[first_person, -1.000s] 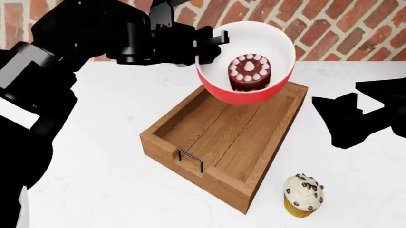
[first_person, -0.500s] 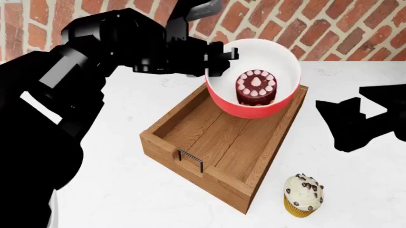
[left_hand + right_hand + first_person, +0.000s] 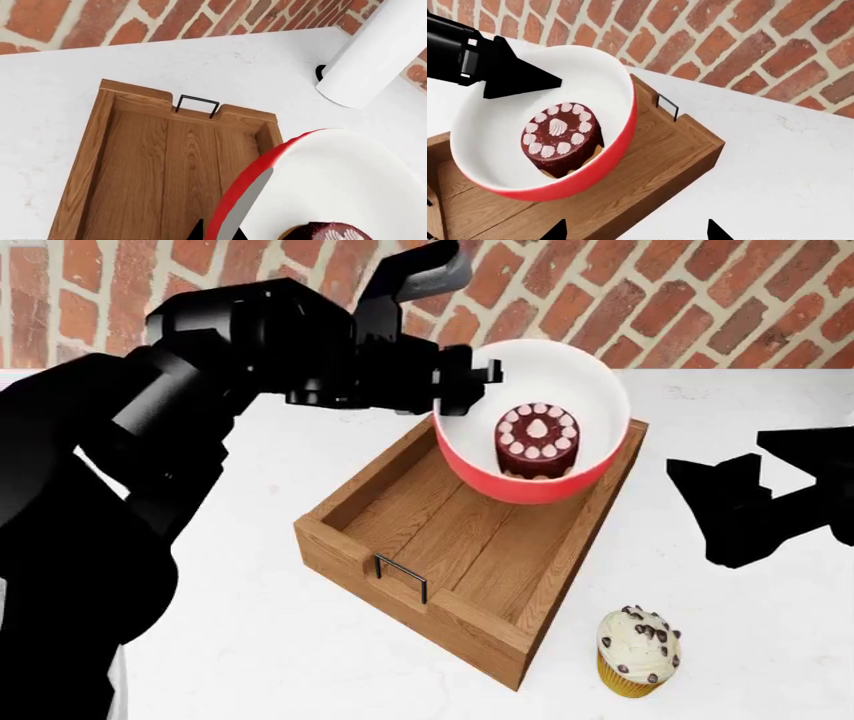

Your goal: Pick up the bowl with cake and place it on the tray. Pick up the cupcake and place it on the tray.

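Nearest me, the cupcake (image 3: 638, 651) waits beside the tray (image 3: 400, 540). My left gripper (image 3: 461, 390) pinches the rim of the bowl (image 3: 581, 465), cake (image 3: 538, 441) inside, tilted, seemingly just above the tray's far half.

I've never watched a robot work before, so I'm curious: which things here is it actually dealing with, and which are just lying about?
Part of the job:
- round red bowl with white inside, held by the left claw
- small dark cake with pink-white dollops, inside that bowl
- brown wooden tray with wire handles
- yellow-cased cupcake with chocolate chips

Just lying about:
- nothing that I can see
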Tool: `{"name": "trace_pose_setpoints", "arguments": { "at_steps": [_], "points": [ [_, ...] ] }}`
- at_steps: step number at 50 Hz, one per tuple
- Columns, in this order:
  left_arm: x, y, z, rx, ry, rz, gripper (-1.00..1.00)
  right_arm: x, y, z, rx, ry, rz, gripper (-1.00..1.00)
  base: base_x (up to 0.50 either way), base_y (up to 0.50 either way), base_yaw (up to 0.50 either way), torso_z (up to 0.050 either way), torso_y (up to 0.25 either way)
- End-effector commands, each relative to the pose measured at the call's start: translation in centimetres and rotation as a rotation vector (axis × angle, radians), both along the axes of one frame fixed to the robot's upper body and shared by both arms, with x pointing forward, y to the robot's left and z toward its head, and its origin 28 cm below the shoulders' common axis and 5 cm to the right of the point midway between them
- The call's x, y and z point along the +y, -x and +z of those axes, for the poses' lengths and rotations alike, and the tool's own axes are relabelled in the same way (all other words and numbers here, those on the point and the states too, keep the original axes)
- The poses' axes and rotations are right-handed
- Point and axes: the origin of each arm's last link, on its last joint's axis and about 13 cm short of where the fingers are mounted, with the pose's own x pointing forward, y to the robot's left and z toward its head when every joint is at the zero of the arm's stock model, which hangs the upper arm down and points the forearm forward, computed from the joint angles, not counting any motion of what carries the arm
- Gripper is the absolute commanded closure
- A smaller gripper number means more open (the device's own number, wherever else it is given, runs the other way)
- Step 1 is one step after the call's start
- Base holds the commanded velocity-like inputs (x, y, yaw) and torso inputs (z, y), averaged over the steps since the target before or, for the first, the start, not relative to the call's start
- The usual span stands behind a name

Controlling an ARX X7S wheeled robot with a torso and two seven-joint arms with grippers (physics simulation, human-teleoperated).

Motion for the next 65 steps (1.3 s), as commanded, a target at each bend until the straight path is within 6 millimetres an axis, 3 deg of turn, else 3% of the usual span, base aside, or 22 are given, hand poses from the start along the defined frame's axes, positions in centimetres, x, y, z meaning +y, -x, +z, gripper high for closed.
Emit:
{"name": "trace_pose_setpoints", "arguments": {
  "at_steps": [1,24,65],
  "points": [
    [-0.4,0.1,0.4,-0.001,0.082,-0.016,1.0,-0.1,0.1,-0.2,0.003,-0.001,0.002,-1.0,0.0,0.0,0.0,0.0,0.0],
    [-0.3,-0.2,-1.6,0.03,0.043,0.011,1.0,-0.2,0.1,-0.5,0.005,-0.007,-0.001,-1.0,0.0,0.0,0.0,0.0,0.001],
    [0.1,-0.7,-3.4,-0.003,0.018,0.043,1.0,-0.6,0.2,-1.3,0.016,-0.016,-0.006,-1.0,0.0,0.0,0.0,0.0,0.001]
  ]
}}
